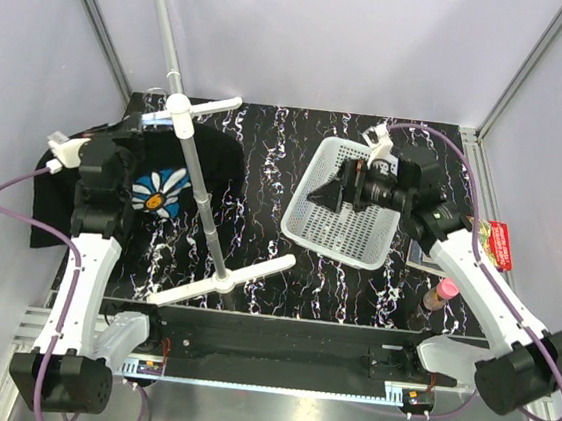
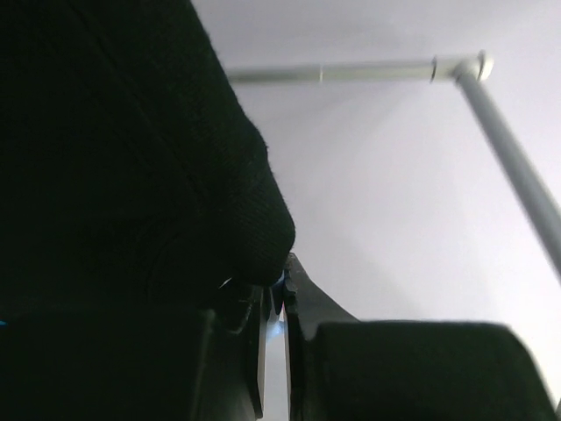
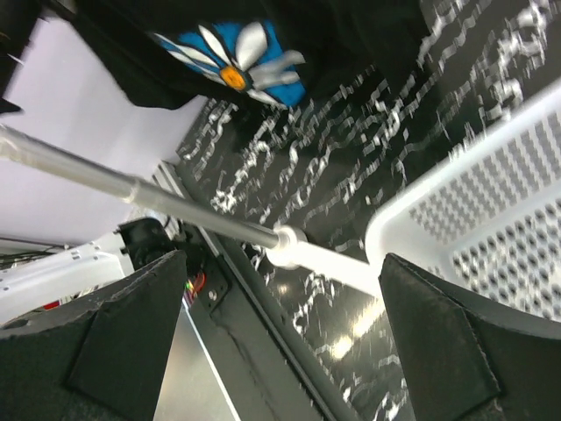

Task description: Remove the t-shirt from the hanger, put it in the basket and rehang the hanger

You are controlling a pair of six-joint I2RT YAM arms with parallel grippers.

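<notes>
t-shirt (image 1: 201, 157): black, at the far left corner of the counter, part of it past the left edge; white daisy print on its blue patch faces up, just left of the stand's pole

hanger (image 1: 153, 119): only a short light-blue piece shows, at the shirt's top edge beside the upper crossbar of the pole stand (image 1: 204, 225); the rest is hidden under the cloth

stand: cross-shaped white base near the middle of the near edge, pole leaning up toward the far left corner

left gripper (image 2: 279, 281): up at the shirt's left side. wrist view shows the two fingers drawn almost together, only a thin slit between them, clenched on a fold of the black cloth that bulges over the tips. a small blue glint sits in the slit; cannot tell what it is

right gripper (image 3: 280, 263): released, fingers spread wide, nothing between them. it hangs over the white perforated basket (image 1: 358, 244) on the right half of the counter, well apart from the shirt. its wrist view looks across the counter at the stand's base, the basket rim and the daisy print beyond

right edge of counter: a pink-capped bottle (image 1: 444, 291) and a red packet (image 1: 499, 243), both near the right arm
</notes>
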